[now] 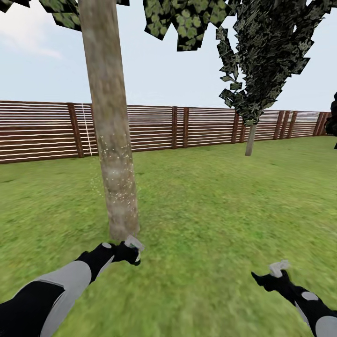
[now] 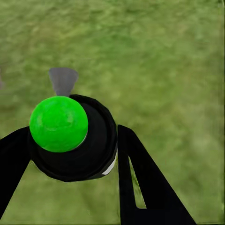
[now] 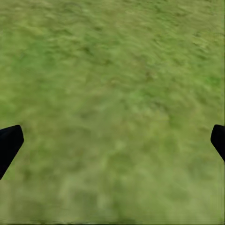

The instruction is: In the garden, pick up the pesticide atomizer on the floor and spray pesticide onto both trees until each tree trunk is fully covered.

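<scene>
A thick grey-brown tree trunk (image 1: 110,131) rises from the grass just ahead, with fine pale specks hanging around its lower part (image 1: 117,187). My left gripper (image 1: 132,252) sits right at the base of this trunk. In the left wrist view it (image 2: 75,164) is shut on the pesticide atomizer (image 2: 89,150), a black body with a bright green cap and a grey nozzle (image 2: 63,80) over the lawn. A second tree (image 1: 251,140) stands far off by the fence. My right gripper (image 1: 274,276) hovers low over the grass, open, with nothing between its fingers (image 3: 9,143).
A brown slatted fence (image 1: 196,126) runs across the back of the lawn. A dark bush (image 1: 333,119) shows at the far right edge. Open grass (image 1: 210,210) lies between the near trunk and the far tree.
</scene>
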Controlling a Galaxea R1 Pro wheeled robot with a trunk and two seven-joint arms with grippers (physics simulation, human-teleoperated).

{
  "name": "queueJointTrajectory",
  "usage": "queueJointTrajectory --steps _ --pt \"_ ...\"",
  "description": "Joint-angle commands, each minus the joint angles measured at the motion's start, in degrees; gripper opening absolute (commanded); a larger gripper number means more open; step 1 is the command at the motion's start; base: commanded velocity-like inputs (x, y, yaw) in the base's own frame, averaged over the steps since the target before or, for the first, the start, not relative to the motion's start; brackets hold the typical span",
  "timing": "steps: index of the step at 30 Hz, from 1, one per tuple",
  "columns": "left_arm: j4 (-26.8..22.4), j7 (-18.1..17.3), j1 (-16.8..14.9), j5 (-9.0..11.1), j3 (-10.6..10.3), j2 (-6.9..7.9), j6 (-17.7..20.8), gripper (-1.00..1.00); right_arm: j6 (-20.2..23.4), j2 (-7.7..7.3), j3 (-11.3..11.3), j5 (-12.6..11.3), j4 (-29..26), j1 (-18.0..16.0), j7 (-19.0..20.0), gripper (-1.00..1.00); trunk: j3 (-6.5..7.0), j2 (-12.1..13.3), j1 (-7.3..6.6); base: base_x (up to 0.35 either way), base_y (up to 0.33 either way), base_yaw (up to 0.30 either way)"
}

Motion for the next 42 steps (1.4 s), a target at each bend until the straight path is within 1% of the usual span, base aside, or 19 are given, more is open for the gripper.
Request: queueJointTrajectory --steps 1,4,5,6,8,9,10,11,12,14,17,19,23,25,29,31,34,38,42 --pt "-0.01 -2.12 0.02 -0.4 0.03 -0.21 -0.16 -1.0 0.71 0.35 1.28 0.1 -0.04 -0.02 4.86 1.0 0.0 0.0 0.0 0.0 0.0 0.0" --pt "-0.13 -5.76 0.05 -0.81 -0.73 -1.61 -1.69 -1.0 8.85 0.98 2.55 0.2 -1.08 -0.17 26.51 1.0 0.0 0.0 0.0 0.0 0.0 0.0" --pt "-0.18 -5.99 0.05 -0.84 -1.54 -2.09 -1.92 -1.0 9.58 1.05 2.63 0.2 -2.16 -0.28 30.45 1.0 0.0 0.0 0.0 0.0 0.0 0.0" --pt "-0.27 -6.57 0.05 -0.87 -3.95 -2.89 -2.13 -1.0 10.23 1.19 2.72 0.21 -4.63 -0.37 35.65 1.0 0.0 0.0 0.0 0.0 0.0 0.0" --pt "-0.39 -8.86 0.05 -0.84 -8.47 -3.5 -2.24 -1.0 10.69 2.56 2.86 0.21 -7.39 -0.44 40.44 1.0 0.0 0.0 0.0 0.0 0.0 0.0" --pt "-0.46 -11.53 0.03 -0.83 -10.41 -3.64 -2.25 -1.0 10.79 4.42 3.91 0.21 -8.89 -0.45 41.62 1.0 0.0 0.0 0.0 0.0 0.0 0.0" --pt "-0.49 -14.12 0.02 -0.82 -11.38 -3.7 -2.25 -1.0 10.84 5.83 6.66 0.21 -10.12 -0.46 42.23 1.0 0.0 0.0 0.0 0.0 0.0 0.0" --pt "-0.52 -17.28 -0.02 -0.86 -12.1 -3.72 -2.21 -1.0 10.93 7.37 12.23 0.16 -11.06 -0.47 42.59 1.0 0.0 0.0 0.0 0.0 0.0 0.0" --pt "-0.53 -18.99 -0.03 -0.88 -12.54 -3.7 -2.08 -1.0 10.96 8.12 15.0 0.09 -11.42 -0.47 42.72 -1.0 0.0 0.0 0.0 0.0 0.0 0.0" --pt "-0.53 -21.12 -0.03 -0.89 -14.27 -3.65 -1.46 -1.0 10.95 9.74 16.35 0.05 -11.6 -0.47 42.75 -1.0 0.0 0.0 0.0 0.0 0.0 0.0" --pt "-0.53 -23.84 -0.04 -0.89 -20.83 -3.74 1.01 -1.0 10.9 11.79 17.17 0.04 -11.71 -0.47 42.82 -1.0 0.0 0.0 0.0 0.0 0.0 0.0" --pt "-0.53 -24.17 -0.04 -0.89 -23.13 -4.67 1.52 -1.0 10.89 13.38 17.39 0.04 -11.87 -0.47 42.85 -1.0 0.0 0.0 0.0 0.0 0.0 0.0" --pt "-0.57 -24.63 -0.04 -0.89 -24.09 -6.08 3.54 -1.0 10.96 16.11 21.63 0.04 -18.35 -0.46 47.74 -1.0 0.0 0.0 0.0 0.0 0.0 0.0" --pt "-0.61 -24.66 -0.04 -0.94 -24.14 -6.17 4.91 -1.0 11.7 16.71 22.34 0.04 -20.46 -0.47 48.86 -1.0 0.0 0.0 0.0 0.0 0.0 0.0" --pt "-0.66 -24.67 -0.04 -0.98 -24.83 -7.33 5.38 -1.0 12.54 18.19 22.63 -0.05 -22.84 -0.47 49.26 -1.0 0.0 0.0 0.0 0.0 0.0 0.0" --pt "-0.65 -24.77 -0.04 -0.93 -27.58 -8.56 5.46 -1.0 13.57 18.55 22.69 -0.11 -24.07 -0.47 49.31 -1.0 0.0 0.0 0.0 0.0 0.0 0.0" --pt "-1.51 -25.07 -0.04 -0.9 -29.33 -9.39 5.48 -1.0 14.33 18.65 22.72 -0.13 -24.44 -0.47 49.35 -1.0 0.0 0.0 0.0 0.0 0.0 0.0" --pt "-4.32 -26.51 -0.04 -0.89 -29.58 -10.39 5.54 -1.0 14.4 19.01 22.72 -0.17 -26.21 -0.47 49.46 -1.0 0.0 0.0 0.0 0.0 0.0 0.0" --pt "-4.8 -27.18 -0.04 -0.89 -29.6 -10.57 5.57 -1.0 16.28 19.26 23.04 -0.22 -27.48 -0.47 53.72 -1.0 0.0 0.0 0.0 0.0 0.0 0.0"
